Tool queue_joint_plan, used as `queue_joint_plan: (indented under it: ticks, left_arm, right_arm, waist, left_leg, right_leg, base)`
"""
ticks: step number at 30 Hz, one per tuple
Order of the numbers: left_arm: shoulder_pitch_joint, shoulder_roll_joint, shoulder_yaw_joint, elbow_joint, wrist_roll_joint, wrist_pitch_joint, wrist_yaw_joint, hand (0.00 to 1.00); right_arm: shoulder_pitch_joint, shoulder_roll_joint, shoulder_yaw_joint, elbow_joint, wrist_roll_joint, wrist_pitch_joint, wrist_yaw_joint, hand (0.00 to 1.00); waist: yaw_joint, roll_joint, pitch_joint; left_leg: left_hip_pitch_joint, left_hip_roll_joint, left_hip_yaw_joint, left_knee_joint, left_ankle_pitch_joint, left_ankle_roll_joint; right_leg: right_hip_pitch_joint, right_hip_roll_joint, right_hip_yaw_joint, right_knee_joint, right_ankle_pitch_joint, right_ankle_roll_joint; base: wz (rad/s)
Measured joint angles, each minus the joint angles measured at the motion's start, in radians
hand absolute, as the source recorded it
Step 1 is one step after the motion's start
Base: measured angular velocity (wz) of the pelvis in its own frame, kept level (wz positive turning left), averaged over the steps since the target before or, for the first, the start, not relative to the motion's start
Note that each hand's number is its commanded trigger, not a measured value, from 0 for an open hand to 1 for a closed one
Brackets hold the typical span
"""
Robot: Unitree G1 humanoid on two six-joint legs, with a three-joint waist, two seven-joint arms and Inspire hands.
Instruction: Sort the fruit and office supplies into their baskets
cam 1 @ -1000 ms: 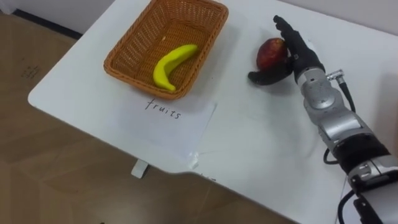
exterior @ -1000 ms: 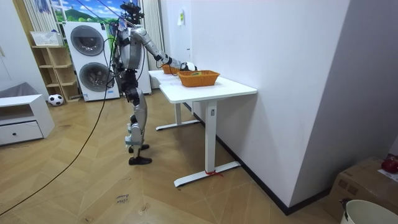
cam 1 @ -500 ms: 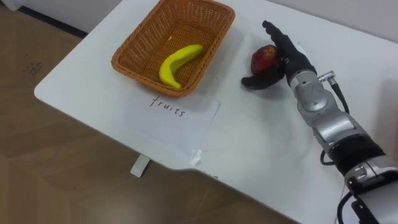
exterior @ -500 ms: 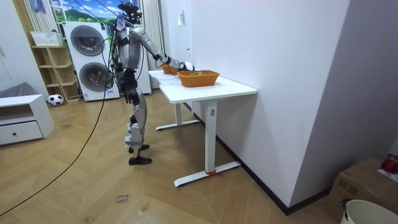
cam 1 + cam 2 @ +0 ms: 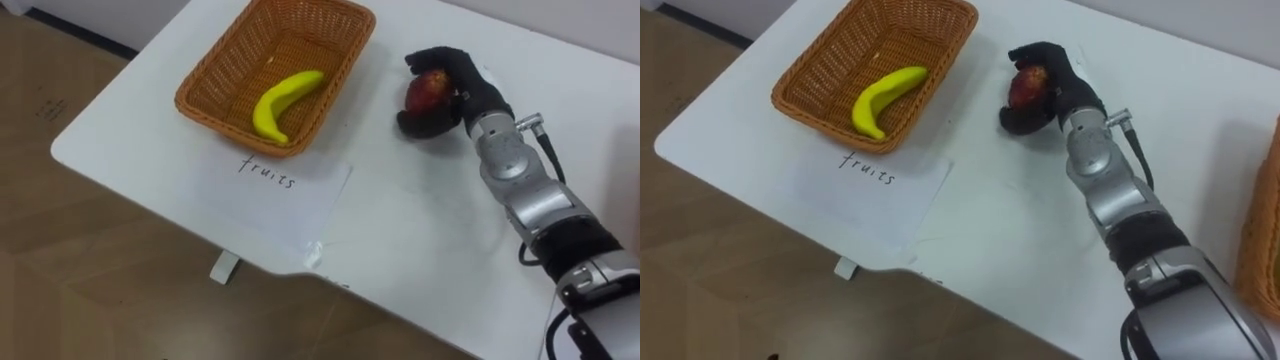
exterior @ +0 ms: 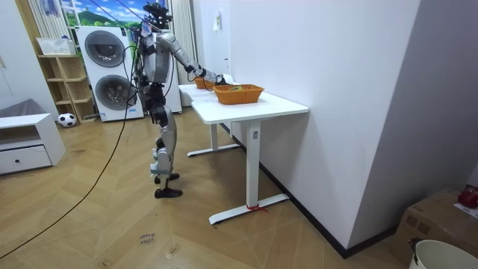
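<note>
Presently grasping: right hand [image 5: 465, 92] curled round the apple [image 5: 424, 90], which next needs lifting into the basket [image 5: 228, 62] at nine o'clock.

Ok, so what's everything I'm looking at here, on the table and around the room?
table: one, white, beside the wall
wicker basket: one, orange-brown, table's left end
banana: one, yellow, inside that basket
paper label: one, white, before the basket
apple: one, red, right of the basket
second basket: one, orange-brown, far right edge
washing machines: two, white, stacked behind the robot
right hand: one, dark, curled round the apple
</note>
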Motion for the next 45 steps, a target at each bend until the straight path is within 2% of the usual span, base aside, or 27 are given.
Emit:
queue_joint_plan:
  ticks: [12,17,22,24,27,30,33,34,35,40,45]
  left_arm:
    - [0.000,0.002,0.001,-0.014,0.000,0.004,0.001,0.00]
    - [0.004,0.010,0.005,-0.010,0.009,0.003,0.002,0.00]
    - [0.017,0.010,0.016,-0.011,0.011,0.004,0.023,0.00]
    - [0.018,0.010,0.026,-0.012,0.012,0.004,0.023,0.00]
    - [0.019,0.008,0.061,-0.012,0.016,0.008,0.017,0.00]
    - [0.032,0.011,0.120,-0.011,0.032,0.010,0.016,0.00]
    - [0.064,0.015,0.139,-0.011,0.032,0.011,0.015,0.00]
    - [0.075,0.014,0.139,-0.011,0.032,0.012,0.012,0.00]
    - [0.080,0.014,0.139,-0.014,0.032,0.013,0.010,0.00]
    - [0.105,0.013,0.156,-0.014,0.044,0.028,0.003,0.00]
    - [0.105,0.013,0.158,-0.013,0.044,0.033,0.003,0.00]
  right_arm:
    - [0.000,0.003,0.001,-0.008,-0.007,0.001,0.022,1.00]
    - [0.001,0.005,0.005,-0.034,-0.114,0.005,0.056,1.00]
    - [0.001,0.006,0.008,-0.058,-0.121,0.010,0.077,1.00]
    - [0.003,0.006,0.008,-0.070,-0.119,0.013,0.086,1.00]
    - [0.007,0.001,0.008,-0.154,-0.119,0.053,0.105,1.00]
    - [0.009,-0.013,0.001,-0.247,-0.121,0.055,0.109,1.00]
    - [0.013,-0.014,-0.027,-0.318,-0.127,0.053,0.103,1.00]
    - [0.013,-0.014,-0.035,-0.333,-0.137,0.053,0.094,1.00]
    - [0.013,-0.014,-0.039,-0.346,-0.141,0.056,0.092,1.00]
    - [0.013,-0.014,-0.073,-0.396,-0.151,0.063,0.086,1.00]
    - [0.013,-0.014,-0.101,-0.407,-0.149,0.063,0.080,1.00]
  waist:
    - [0.000,0.000,-0.0018]
    - [-0.002,-0.001,-0.0025]
    - [-0.004,-0.004,-0.0048]
    - [-0.004,-0.008,-0.0082]
    - [-0.008,-0.013,-0.0117]
    - [-0.019,-0.013,-0.0133]
    - [-0.030,-0.014,-0.0233]
    - [-0.030,-0.014,-0.0243]
    - [-0.033,-0.015,-0.0300]
    - [-0.035,-0.018,-0.0317]
    - [-0.032,-0.018,-0.0311]
  left_leg:
    - [0.007,0.000,0.000,-0.009,0.000,0.000]
    - [0.013,0.000,-0.005,-0.007,0.000,0.000]
    - [0.050,-0.001,-0.004,-0.013,0.000,0.000]
    - [0.060,-0.001,-0.004,-0.014,0.000,0.000]
    - [0.071,0.000,-0.001,-0.014,0.000,0.000]
    - [0.105,-0.001,-0.005,-0.022,0.000,0.000]
    - [0.134,-0.001,-0.007,-0.027,-0.001,0.000]
    - [0.147,-0.002,-0.007,-0.030,-0.001,0.000]
    - [0.149,-0.002,-0.007,-0.030,-0.001,0.000]
    - [0.163,-0.001,-0.010,-0.030,-0.001,0.000]
    - [0.169,-0.002,-0.016,-0.029,-0.001,0.000]
  right_leg:
    - [0.002,0.000,-0.001,-0.001,0.000,0.000]
    - [0.009,0.001,0.000,-0.004,0.000,0.000]
    - [0.050,0.000,-0.003,-0.017,0.001,0.002]
    - [0.058,0.000,-0.002,-0.016,0.001,0.002]
    - [0.068,0.001,0.004,-0.016,0.001,0.002]
    - [0.100,0.001,0.001,-0.016,0.001,0.002]
    - [0.129,0.002,0.000,-0.016,0.001,0.003]
    - [0.141,0.004,0.000,-0.017,0.001,0.003]
    - [0.144,0.006,0.000,-0.016,0.001,0.003]
    - [0.166,0.008,-0.002,-0.016,0.000,0.004]
    - [0.176,0.010,0.000,-0.016,0.000,0.004]
  base:
    - [0.00]
    - [0.00]
    - [0.01]
    - [0.00]
    - [-0.06]
    - [0.04]
    - [0.01]
    - [0.00]
    - [0.00]
    - [0.01]
    - [0.04]
